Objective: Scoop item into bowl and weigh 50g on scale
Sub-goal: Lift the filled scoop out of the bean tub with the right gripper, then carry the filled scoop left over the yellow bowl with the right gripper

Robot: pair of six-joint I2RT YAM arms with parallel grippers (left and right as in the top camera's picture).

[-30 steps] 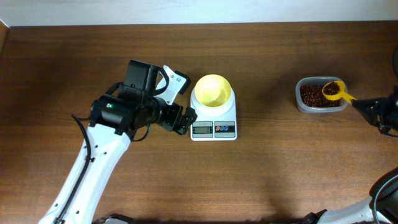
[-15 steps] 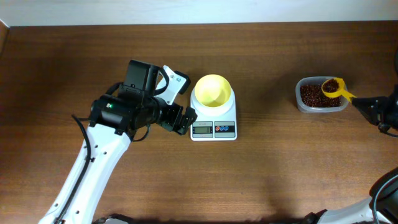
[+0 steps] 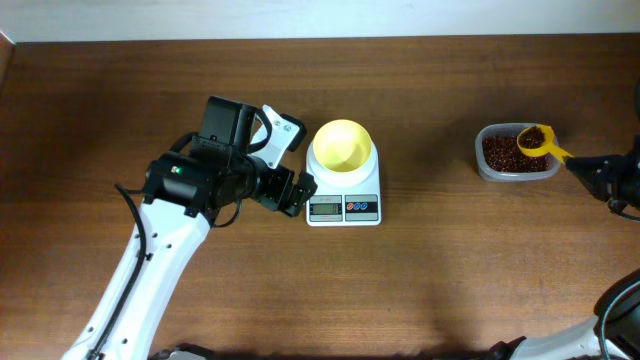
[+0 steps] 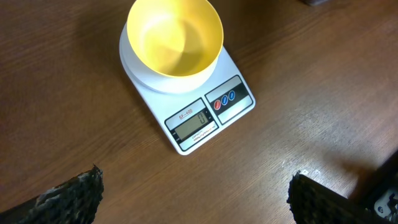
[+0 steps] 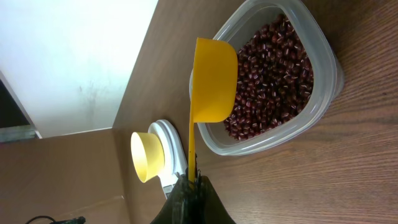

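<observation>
Early in the task, by the look of it. Already seated on the scale, mid bench: the bowl, with nothing inside. The display reads 0. Pinching the thin handle of a yellow scoop with the right claw, pressed tight together on it. Holding the scoop cup over the clear container at the right end of the bench, well apart from the scale. Looks loaded with beans from overhead; only its underside visible from the right wrist. Leaving the bulk of the heap in the container. Parked just beside the scale's left edge: the left claw, spread wide, gripping nothing. Seeing no spill on the bench. Left to do, judging from this: carry scoop across to bowl, tip in, then add or trim until reading 50g.
</observation>
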